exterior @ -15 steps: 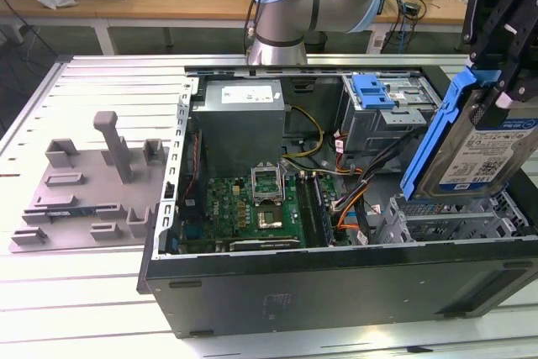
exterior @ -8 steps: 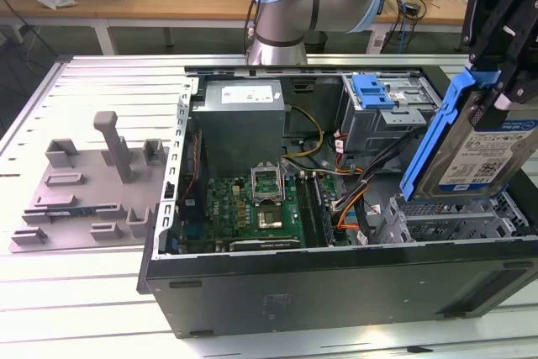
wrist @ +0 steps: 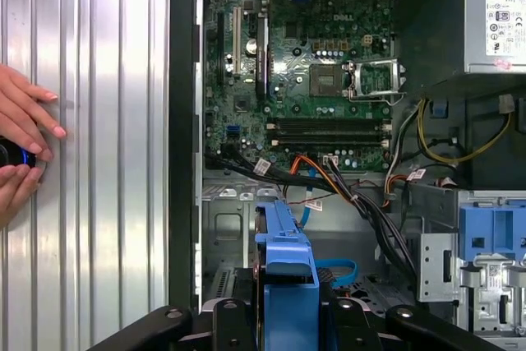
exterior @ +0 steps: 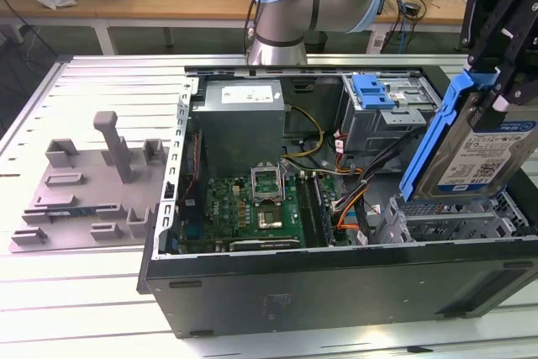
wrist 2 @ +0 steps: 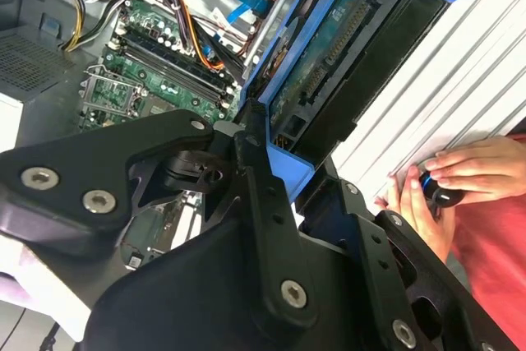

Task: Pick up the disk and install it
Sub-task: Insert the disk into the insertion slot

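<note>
- The pick-up looks done: the gripper [exterior: 498,90] has its fingers [wrist 2: 261,195] clamped on the blue carrier frame of the disk [exterior: 479,157]; the disk hangs tilted, clear of the bench [exterior: 76,308].
- It is at the exterior view's right end of the open computer case [exterior: 336,292], just above the metal drive cage [exterior: 458,223]; whether its lower edge touches the cage I cannot tell.
- Installing is not finished, as I judge it; the disk is seated in no bay.
- A person's hand [wrist: 23,125] rests on the bench beside the case, on a small dark device.
</note>
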Motion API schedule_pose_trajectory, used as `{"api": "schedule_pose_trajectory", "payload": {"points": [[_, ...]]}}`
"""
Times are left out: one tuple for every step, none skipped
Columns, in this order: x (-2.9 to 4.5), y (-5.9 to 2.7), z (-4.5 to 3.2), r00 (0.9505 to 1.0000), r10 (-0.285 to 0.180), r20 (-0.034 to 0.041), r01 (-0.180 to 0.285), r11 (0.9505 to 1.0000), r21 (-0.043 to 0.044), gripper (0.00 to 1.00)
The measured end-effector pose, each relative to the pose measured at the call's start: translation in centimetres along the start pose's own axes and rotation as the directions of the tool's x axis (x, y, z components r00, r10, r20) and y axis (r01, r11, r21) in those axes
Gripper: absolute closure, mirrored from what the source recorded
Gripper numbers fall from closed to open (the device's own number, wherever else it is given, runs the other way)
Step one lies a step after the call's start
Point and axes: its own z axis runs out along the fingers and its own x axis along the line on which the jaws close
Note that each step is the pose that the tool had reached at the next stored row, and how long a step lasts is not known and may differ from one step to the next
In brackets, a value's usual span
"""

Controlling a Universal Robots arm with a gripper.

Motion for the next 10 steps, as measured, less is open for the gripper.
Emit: {"api": "schedule_pose_trajectory", "payload": {"points": [[0.00,-0.01,0.09,1.0000,0.000,0.0000,0.000,1.0000,0.0000,0.63],[0.00,-0.02,0.13,1.0000,0.000,0.0000,0.000,1.0000,0.0000,0.63],[0.00,-0.03,0.18,1.0000,0.000,0.0000,0.000,1.0000,0.0000,0.63],[0.00,-0.04,0.22,1.0000,0.000,0.0000,0.000,1.0000,0.0000,0.63],[0.00,-0.07,0.31,1.0000,0.000,0.0000,0.000,1.0000,0.0000,0.63],[0.00,-0.10,0.37,1.0000,0.000,0.0000,0.000,1.0000,0.0000,0.63],[0.00,-0.11,0.40,1.0000,0.000,0.0001,0.000,1.0000,0.0000,0.63],[0.00,-0.13,0.45,1.0000,0.000,0.0000,0.000,1.0000,0.0000,0.63],[0.00,-0.14,0.49,1.0000,0.000,0.0000,0.000,1.0000,0.0000,0.63],[0.00,-0.14,0.55,1.0000,0.000,0.0000,0.000,1.0000,0.0000,0.63]]}}
